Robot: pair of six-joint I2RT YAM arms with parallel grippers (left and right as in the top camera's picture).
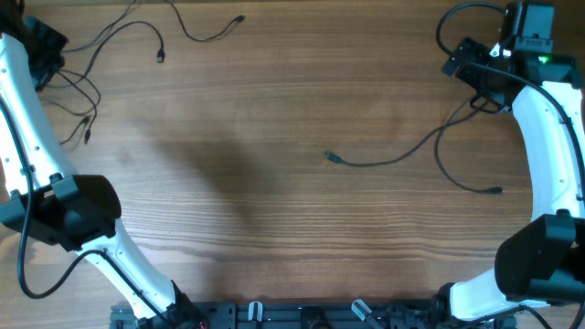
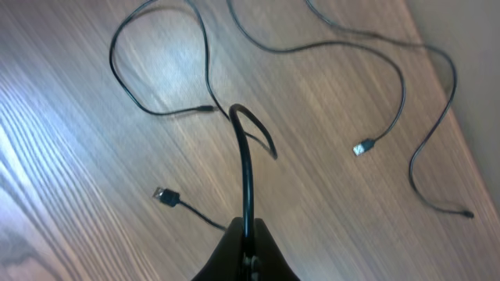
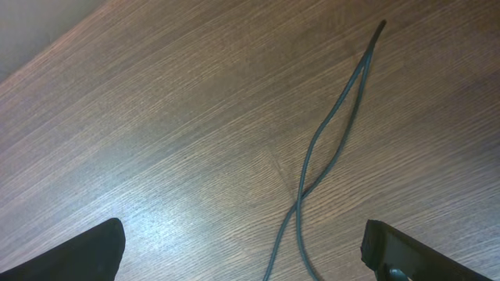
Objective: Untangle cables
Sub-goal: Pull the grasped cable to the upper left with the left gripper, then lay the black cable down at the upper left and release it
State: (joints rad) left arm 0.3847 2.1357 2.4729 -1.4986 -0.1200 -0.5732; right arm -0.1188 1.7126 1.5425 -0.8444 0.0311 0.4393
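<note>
The cables (image 1: 393, 162) are in two places on the table (image 1: 274, 238). One crosses itself once at the right side, and several loop over one another in the far left corner. The left gripper (image 2: 247, 243) is clamped on one of these and holds it up. The right gripper (image 3: 242, 234) is wide apart above the crossing, holding nothing. I judge that much untangling remains.
</note>
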